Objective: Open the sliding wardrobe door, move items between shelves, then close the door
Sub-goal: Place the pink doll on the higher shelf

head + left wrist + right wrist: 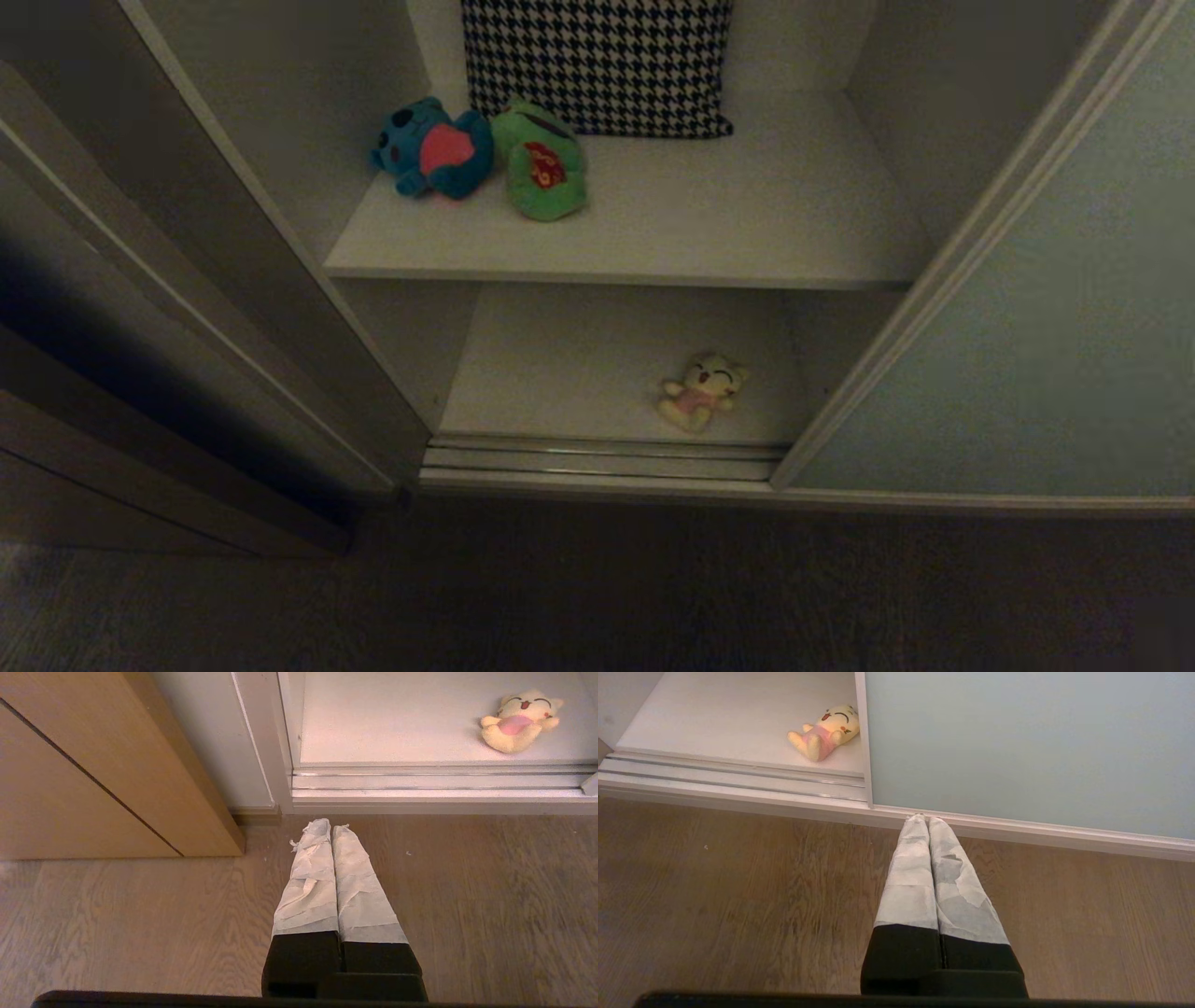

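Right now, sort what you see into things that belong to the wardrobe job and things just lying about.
Belongs to the job:
sliding door, already open
upper shelf
lower shelf
blue toy
green frog
yellow toy

Just lying about:
houndstooth cushion
floor rails
wooden floor

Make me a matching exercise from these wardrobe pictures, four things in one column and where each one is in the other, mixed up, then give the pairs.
Things:
1. yellow plush toy
2. blue plush toy
3. houndstooth cloth
4. sliding door

Places:
A. at the back of the upper shelf
B. alone on the lower shelf
C. slid to the right, leaving the shelves open
D. on the upper shelf, touching the green frog on its left side

Pairs: 1-B, 2-D, 3-A, 4-C
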### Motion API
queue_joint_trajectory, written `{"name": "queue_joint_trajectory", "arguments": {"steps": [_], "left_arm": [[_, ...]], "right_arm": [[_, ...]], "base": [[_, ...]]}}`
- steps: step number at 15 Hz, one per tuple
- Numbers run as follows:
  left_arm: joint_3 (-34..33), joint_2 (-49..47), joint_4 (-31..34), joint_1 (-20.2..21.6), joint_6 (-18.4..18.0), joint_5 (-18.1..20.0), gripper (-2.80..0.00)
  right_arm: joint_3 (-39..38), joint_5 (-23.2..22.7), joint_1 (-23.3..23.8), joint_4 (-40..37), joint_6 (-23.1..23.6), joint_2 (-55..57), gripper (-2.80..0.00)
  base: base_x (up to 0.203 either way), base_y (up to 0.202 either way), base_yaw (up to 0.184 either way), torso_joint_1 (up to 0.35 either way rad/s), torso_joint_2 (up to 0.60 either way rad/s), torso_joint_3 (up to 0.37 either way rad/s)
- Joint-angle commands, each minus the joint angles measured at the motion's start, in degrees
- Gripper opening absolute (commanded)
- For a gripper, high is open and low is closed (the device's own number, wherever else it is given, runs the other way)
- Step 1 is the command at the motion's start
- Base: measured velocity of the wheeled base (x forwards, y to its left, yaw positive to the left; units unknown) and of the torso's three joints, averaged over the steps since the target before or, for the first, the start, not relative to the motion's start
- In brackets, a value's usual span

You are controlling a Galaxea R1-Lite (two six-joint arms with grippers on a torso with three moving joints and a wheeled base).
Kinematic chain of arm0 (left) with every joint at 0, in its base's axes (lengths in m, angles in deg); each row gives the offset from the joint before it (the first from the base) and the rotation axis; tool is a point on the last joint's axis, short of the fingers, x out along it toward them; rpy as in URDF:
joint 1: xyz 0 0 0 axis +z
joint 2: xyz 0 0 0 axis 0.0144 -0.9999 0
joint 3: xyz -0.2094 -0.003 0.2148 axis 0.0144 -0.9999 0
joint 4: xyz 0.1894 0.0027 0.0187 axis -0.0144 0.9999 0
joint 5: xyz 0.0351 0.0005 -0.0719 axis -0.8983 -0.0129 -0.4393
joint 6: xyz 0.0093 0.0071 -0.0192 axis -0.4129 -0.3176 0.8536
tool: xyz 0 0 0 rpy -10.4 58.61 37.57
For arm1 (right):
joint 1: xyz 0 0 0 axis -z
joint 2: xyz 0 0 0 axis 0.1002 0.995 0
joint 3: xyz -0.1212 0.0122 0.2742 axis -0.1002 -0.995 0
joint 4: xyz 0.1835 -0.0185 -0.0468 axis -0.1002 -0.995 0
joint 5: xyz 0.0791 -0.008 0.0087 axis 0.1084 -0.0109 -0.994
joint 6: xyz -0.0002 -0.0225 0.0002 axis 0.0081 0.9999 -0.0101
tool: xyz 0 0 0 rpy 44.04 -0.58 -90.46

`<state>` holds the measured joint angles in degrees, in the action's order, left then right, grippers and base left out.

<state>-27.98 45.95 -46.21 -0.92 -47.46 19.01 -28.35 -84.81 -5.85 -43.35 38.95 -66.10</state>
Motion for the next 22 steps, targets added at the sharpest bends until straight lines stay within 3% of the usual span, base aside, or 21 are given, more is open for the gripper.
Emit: {"name": "queue_joint_trajectory", "arguments": {"steps": [1, 12, 22], "left_arm": [[-0.02, -0.22, -0.01, 0.01, -0.11, 0.11, -2.8], [-0.02, -0.22, 0.08, -0.06, -0.55, 0.11, -2.8], [-0.02, -0.3, 0.08, 0.01, -0.64, 0.24, -2.8]], "right_arm": [[-0.01, -0.04, -0.03, 0.02, 0.08, -0.04, -2.8], [-0.01, -0.04, -0.07, 0.02, 0.01, -0.04, -2.8], [-0.01, -0.04, 0.01, 0.02, 0.08, -0.04, -2.8]], "base": [[0.0, 0.0, 0.0, 0.0, 0.0, 0.0], [0.0, 0.005, 0.0, 0.001, 0.0, 0.001], [0.0, 0.186, -0.002, 0.003, 0.0, 0.001]]}}
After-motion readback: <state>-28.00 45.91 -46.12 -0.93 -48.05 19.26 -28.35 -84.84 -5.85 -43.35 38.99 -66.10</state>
